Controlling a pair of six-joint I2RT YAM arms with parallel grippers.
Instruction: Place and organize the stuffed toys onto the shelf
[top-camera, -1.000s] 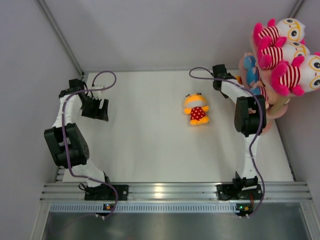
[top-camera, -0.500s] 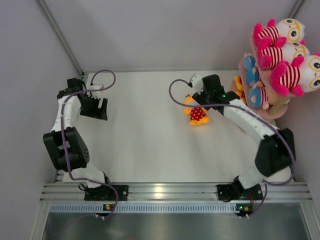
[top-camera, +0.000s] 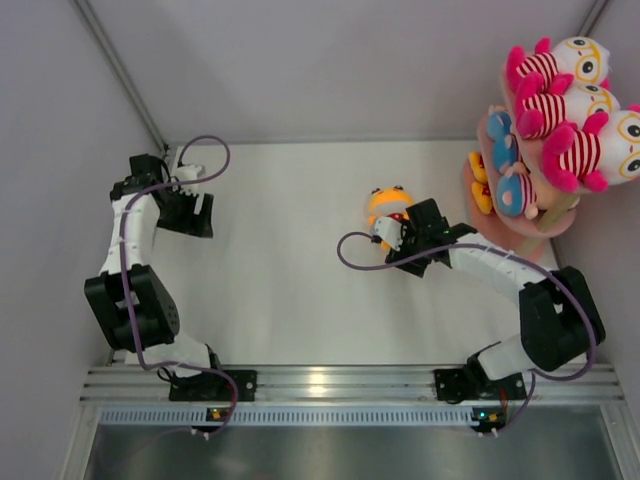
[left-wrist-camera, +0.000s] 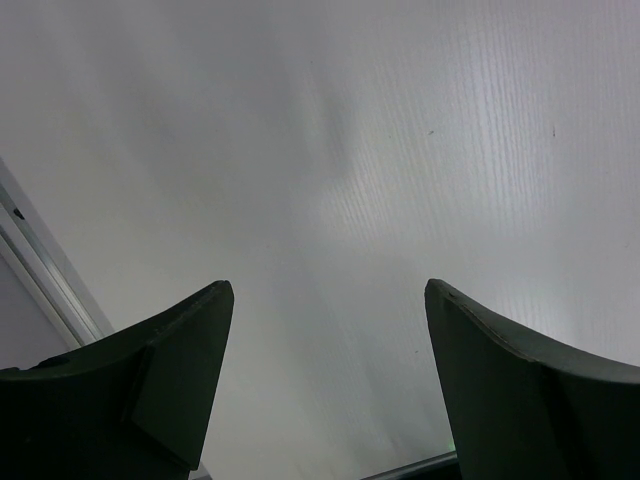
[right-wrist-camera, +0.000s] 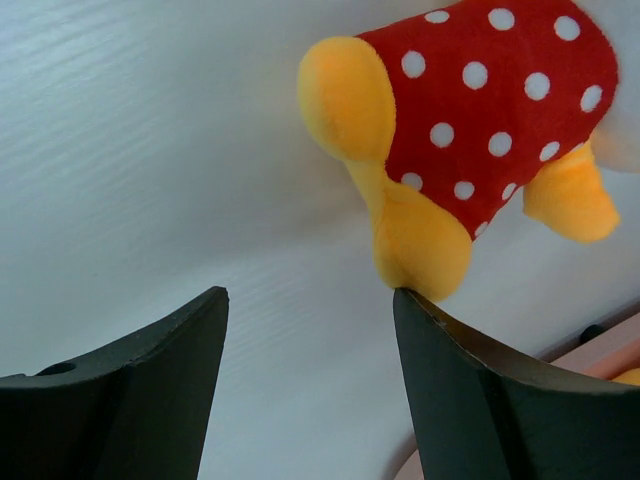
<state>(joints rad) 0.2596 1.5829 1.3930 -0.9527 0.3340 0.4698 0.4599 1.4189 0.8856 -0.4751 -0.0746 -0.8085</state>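
An orange-yellow stuffed toy (top-camera: 385, 207) in a red polka-dot outfit lies on the white table. My right gripper (top-camera: 400, 243) is open just in front of it; in the right wrist view the toy (right-wrist-camera: 470, 130) lies just past the fingertips (right-wrist-camera: 425, 320), one tip near its foot. The pink shelf (top-camera: 530, 225) stands at the far right. Three white-pink striped toys (top-camera: 565, 110) sit on its top tier, blue-clad ones (top-camera: 515, 190) on the tier below, and an orange one (top-camera: 480, 195) lower. My left gripper (top-camera: 195, 215) is open and empty at the far left, over bare table (left-wrist-camera: 330, 200).
Grey walls enclose the table on the left, back and right. An aluminium rail (top-camera: 340, 385) runs along the near edge. A purple cable (top-camera: 355, 255) loops from the right arm over the table. The shelf's pink base edge (right-wrist-camera: 600, 350) shows in the right wrist view.
My right arm swung from beside the shelf to the left and down, ending low in front of the polka-dot toy. The toy and my left arm have barely moved.
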